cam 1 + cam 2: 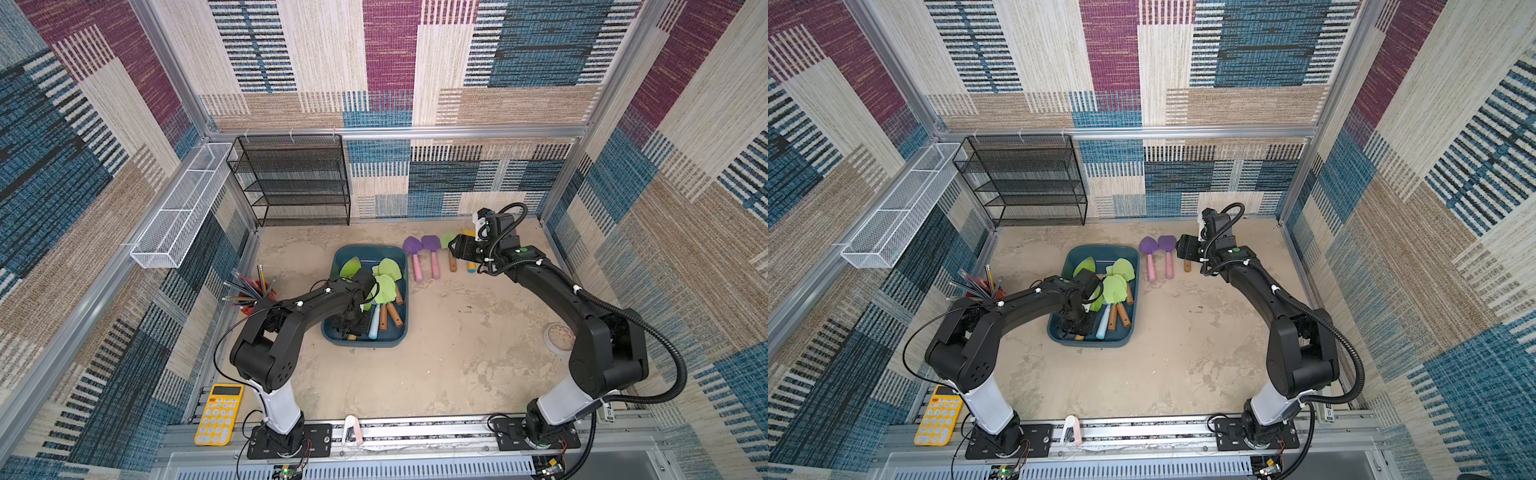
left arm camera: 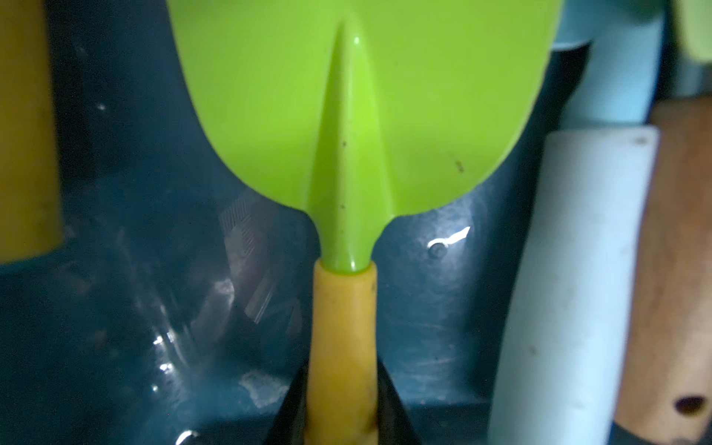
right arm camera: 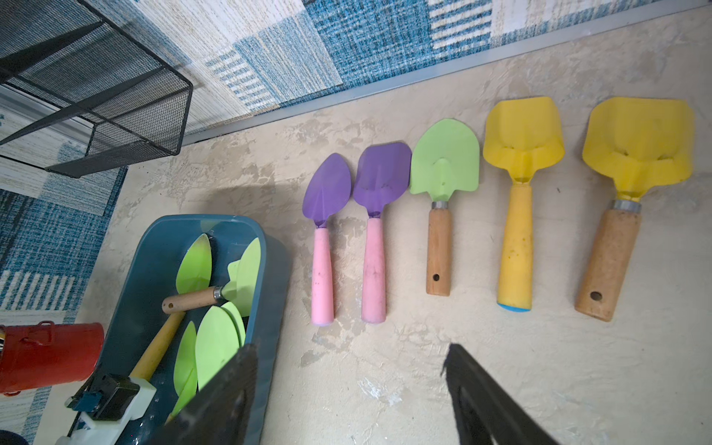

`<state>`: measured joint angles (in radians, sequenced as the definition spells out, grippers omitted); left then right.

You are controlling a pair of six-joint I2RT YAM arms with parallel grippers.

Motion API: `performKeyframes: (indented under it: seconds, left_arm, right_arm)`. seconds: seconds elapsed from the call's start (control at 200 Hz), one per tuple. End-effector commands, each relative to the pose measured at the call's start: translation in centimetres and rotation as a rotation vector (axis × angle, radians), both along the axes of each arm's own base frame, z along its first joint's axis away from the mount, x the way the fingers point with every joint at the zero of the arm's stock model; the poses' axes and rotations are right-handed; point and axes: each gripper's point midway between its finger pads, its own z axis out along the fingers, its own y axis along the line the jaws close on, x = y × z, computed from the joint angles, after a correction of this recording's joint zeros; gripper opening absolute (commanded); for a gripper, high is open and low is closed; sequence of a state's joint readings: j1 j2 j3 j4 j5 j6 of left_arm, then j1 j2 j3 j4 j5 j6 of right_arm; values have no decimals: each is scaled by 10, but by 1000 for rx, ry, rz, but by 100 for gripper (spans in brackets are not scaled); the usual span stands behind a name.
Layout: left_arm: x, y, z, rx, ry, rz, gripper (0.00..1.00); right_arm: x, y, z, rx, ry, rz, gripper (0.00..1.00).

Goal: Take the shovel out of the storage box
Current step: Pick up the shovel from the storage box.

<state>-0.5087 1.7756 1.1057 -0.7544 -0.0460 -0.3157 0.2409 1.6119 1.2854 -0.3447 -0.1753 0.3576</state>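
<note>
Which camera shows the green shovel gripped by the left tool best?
The left wrist view: the shovel fills it, the left tool shut on its yellow handle. In both top views the arm hides most of it. The right wrist view shows mainly the row of shovels on the table, with overlapping shovels in the storage box at the lower left.

No readable text, label, brand or number shows in any view; the yellow calculator (image 1: 218, 414) at the table's near edge has key markings and a display, all too small to make out.
</note>
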Motion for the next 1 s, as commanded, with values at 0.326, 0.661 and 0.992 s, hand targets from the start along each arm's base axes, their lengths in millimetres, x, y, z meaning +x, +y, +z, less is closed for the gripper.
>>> performKeyframes:
  seconds: [0.326, 0.661, 0.992]
  left_arm:
    - [-12, 0, 40, -68, -52, 18, 0]
    - [12, -12, 69, -124, -141, 20, 0]
    - [39, -43, 99, -358, -199, 54, 0]
  right_arm:
    - [3, 1, 15, 18, -44, -3, 78]
    - [-6, 8, 22, 64, -57, 28, 78]
    - [-27, 27, 24, 176, -55, 126, 78]
